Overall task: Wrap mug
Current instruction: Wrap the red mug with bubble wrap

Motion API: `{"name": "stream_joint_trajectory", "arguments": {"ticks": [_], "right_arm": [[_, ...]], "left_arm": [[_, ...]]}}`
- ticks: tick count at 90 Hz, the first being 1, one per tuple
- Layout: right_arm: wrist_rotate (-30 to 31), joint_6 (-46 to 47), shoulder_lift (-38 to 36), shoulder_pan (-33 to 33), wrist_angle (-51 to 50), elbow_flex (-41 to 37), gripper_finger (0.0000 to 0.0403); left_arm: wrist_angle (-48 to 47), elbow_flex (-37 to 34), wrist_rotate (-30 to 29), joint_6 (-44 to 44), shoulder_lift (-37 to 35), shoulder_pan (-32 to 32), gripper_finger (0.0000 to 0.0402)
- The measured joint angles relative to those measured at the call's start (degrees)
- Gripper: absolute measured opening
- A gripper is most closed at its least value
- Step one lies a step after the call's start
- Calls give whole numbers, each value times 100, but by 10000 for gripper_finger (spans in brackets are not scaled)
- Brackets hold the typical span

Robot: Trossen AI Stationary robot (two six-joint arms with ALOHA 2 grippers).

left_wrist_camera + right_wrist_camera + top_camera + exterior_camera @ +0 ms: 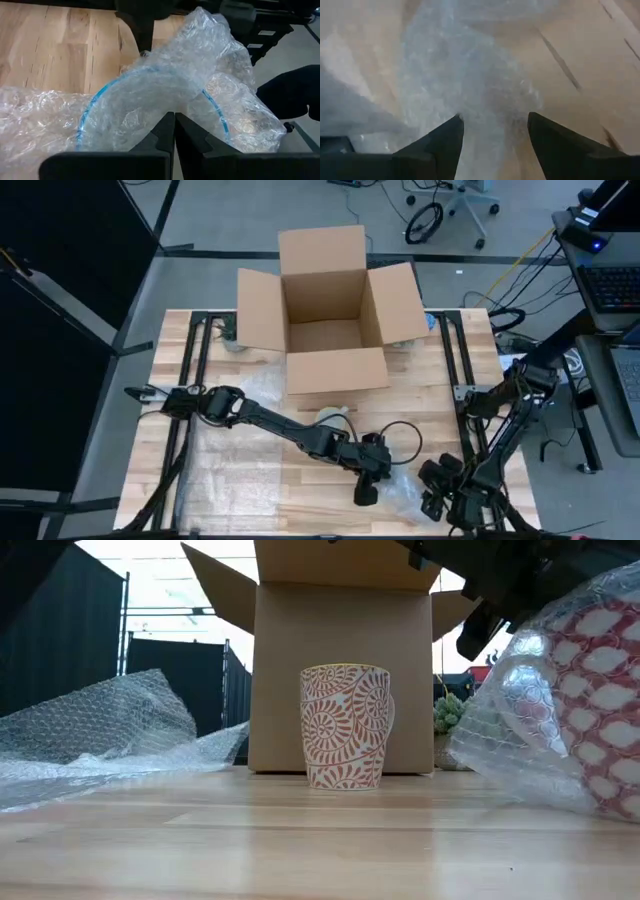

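Observation:
The mug (345, 727), cream with an orange swirl pattern, stands upright on its base in front of the cardboard box (325, 310); it shows in the high view as the mug (335, 418). No gripper touches it. Near the table's front edge lies a bunched bubble wrap bundle (402, 486), with a round patterned thing (600, 690) inside it. My left gripper (365, 488) is shut at the bundle's left side. My right gripper (435, 502) hangs open over the bundle's right part, its fingers apart above the wrap (485, 90). My left gripper (175, 120) has its two fingers shut together on the bubble wrap, at a raised fold (172, 102) just beyond the fingertips. It comes slanting down from the table's left. How many layers it has I cannot tell. The bundle's lower part (590, 802) lies on the table.
A second, loose bubble-wrap sheet (225, 470) is spread over the table's left half and rises as crumpled wrap (100, 730) in the low view. The open box stands at the far middle, flaps out. Bare wood lies between mug and bundle.

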Motion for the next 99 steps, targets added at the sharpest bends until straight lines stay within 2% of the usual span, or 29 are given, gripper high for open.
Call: {"name": "stream_joint_trajectory", "arguments": {"ticks": [27, 32, 49, 67, 84, 99], "right_arm": [[-157, 207, -224, 49, -554, 0, 23], [-151, 233, -348, 80, -708, 0, 8], [-121, 572, -718, 157, -1277, 0, 11], [307, 668, -898, 151, -1671, 0, 2], [368, 817, -1154, 175, -1926, 0, 1], [447, 1484, -1308, 174, -2283, -2, 2]], "left_arm": [[-2, 0, 178, 7, 0, 0, 0], [-20, 0, 206, 7, 0, 0, 0], [-48, 0, 225, 9, 0, 0, 0], [-50, 0, 228, 13, 0, 0, 0], [-65, 0, 247, 15, 0, 0, 0], [-175, 0, 264, 14, 0, 0, 0]]}}
